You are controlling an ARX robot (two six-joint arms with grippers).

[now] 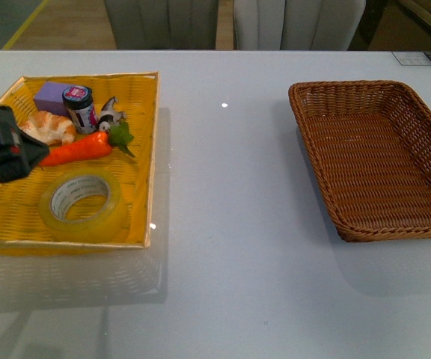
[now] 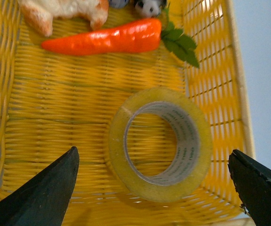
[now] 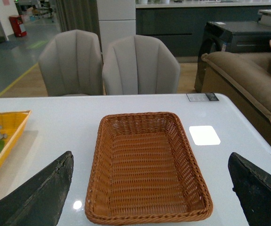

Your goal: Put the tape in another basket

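The tape [image 1: 84, 206], a yellowish roll with a white core, lies flat in the near right corner of the yellow woven tray [image 1: 152, 134]. The left wrist view shows the tape [image 2: 197, 141] below and between my open left gripper [image 2: 153, 151]. Its black fingers [image 2: 46, 197] stand wide on either side and do not touch it. In the front view the left gripper [image 1: 21, 153] hovers over the tray's left part. The brown wicker basket [image 1: 380, 157] stands empty at the right. My right gripper [image 3: 149, 160] is open and empty, above the table in front of the basket [image 3: 145, 165].
The tray also holds an orange carrot [image 1: 77, 149], a bread piece [image 1: 47, 127], a purple block [image 1: 51, 96], a small jar [image 1: 79, 108] and a toy animal [image 1: 111, 114]. Bare white table lies between tray and basket. Grey chairs [image 3: 140, 66] stand beyond the far edge.
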